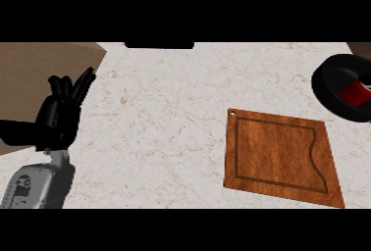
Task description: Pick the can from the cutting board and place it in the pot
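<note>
A wooden cutting board [279,157] lies on the marble counter at the right, with nothing on it. At the right edge sits a black pot [334,98], partly cut off by the frame. Inside it lies a red can [355,93]. My left hand [58,115] rests at the left side with its fingers straight and pointing up, holding nothing. My right hand does not show in the head view.
A brown surface [36,68] fills the upper left corner beside the counter. A dark flat object [159,45] sits at the counter's far edge. Bare marble [159,127] lies between my left hand and the board.
</note>
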Motion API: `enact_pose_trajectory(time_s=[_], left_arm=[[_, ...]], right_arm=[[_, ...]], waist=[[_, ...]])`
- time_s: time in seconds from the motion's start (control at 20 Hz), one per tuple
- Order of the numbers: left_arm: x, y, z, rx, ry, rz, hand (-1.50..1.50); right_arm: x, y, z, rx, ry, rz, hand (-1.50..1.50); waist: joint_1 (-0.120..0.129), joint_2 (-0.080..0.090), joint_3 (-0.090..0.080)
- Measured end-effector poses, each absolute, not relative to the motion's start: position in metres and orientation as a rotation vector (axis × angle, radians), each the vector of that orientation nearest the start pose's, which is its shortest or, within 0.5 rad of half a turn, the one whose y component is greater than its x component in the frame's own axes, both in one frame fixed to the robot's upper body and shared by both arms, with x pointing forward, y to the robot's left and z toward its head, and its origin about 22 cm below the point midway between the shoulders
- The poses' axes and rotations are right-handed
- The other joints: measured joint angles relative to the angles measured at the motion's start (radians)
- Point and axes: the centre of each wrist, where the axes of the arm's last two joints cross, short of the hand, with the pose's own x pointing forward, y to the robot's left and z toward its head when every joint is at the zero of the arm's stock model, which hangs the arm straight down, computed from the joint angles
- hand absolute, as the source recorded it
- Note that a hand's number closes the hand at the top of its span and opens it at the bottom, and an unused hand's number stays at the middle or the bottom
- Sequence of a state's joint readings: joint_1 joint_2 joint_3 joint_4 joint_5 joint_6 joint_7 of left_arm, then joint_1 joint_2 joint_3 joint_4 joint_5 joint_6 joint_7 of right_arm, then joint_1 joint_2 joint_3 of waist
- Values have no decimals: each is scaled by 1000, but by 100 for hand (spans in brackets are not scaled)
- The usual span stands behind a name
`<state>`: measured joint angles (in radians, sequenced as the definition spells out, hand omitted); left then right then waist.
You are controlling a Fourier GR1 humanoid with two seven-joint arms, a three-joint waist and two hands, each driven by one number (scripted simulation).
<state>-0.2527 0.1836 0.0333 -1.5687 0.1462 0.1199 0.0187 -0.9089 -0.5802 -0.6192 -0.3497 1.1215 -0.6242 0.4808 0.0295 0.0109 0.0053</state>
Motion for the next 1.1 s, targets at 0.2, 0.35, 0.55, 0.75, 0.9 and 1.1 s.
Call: enact_pose_trajectory(time_s=[0.2,0.35,0.55,0.75,0.9,1.1], left_arm=[[297,251,77,60,-1785,21,0],[298,251,78,59,-1784,25,0],[297,253,77,60,-1776,27,0],[297,256,74,60,-1778,26,0],[296,257,79,74,-1770,35,0],[294,260,79,84,-1769,37,0]], right_arm=[[407,-418,118,-1504,-973,-271,-150],[408,-415,119,-1483,-1046,-396,-150],[404,-422,126,-1456,-1123,-568,-150],[391,-433,120,-1466,-1189,-673,-150],[374,-446,113,-1477,-1232,-722,-150],[346,-457,101,-1477,-1276,-778,-150]], waist=[[-1,-2,0],[-6,-4,-1],[-14,-8,-1],[-24,-12,-1],[-30,-14,-2],[-40,-19,-3]])
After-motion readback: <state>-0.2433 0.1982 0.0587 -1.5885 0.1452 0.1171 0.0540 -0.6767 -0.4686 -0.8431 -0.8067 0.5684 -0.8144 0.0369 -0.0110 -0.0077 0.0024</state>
